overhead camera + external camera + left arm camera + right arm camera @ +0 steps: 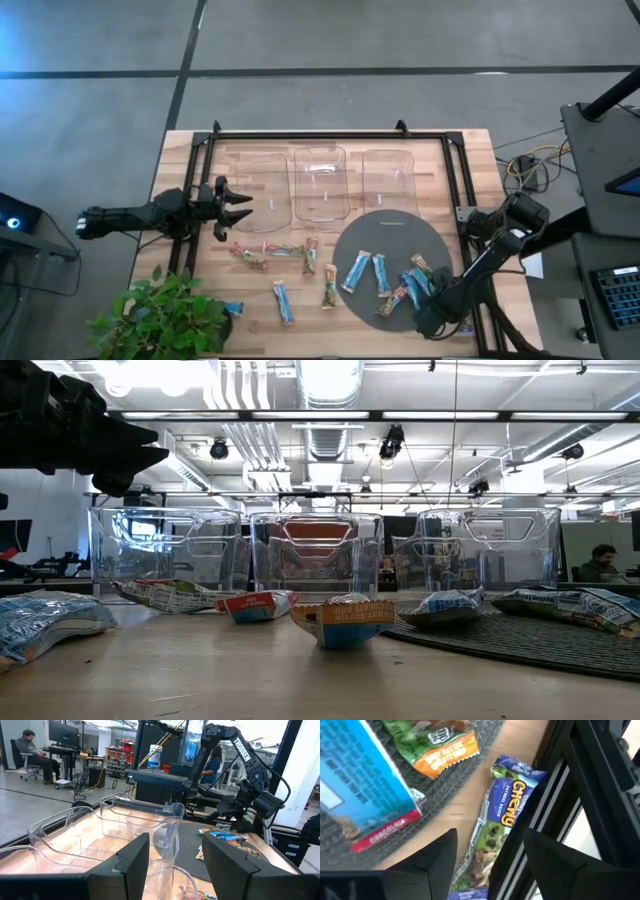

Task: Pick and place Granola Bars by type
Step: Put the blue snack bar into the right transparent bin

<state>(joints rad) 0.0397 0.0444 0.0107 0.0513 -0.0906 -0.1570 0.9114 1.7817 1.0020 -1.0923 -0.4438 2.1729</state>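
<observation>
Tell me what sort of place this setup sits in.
Likely a robotics lab or workshop: exposed ceiling ducts, a seated person at a monitor desk, and another robot arm behind the clear bins.

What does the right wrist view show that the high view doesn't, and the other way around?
Only the right wrist view: a purple-blue Chewy bar lying on bare wood between the round dark mat and the black frame rail, with the right tool open over it.

Only the high view: three clear bins, the left tool open beside them, and the plant.

Both: light blue bars and tan bars on the mat.
</observation>
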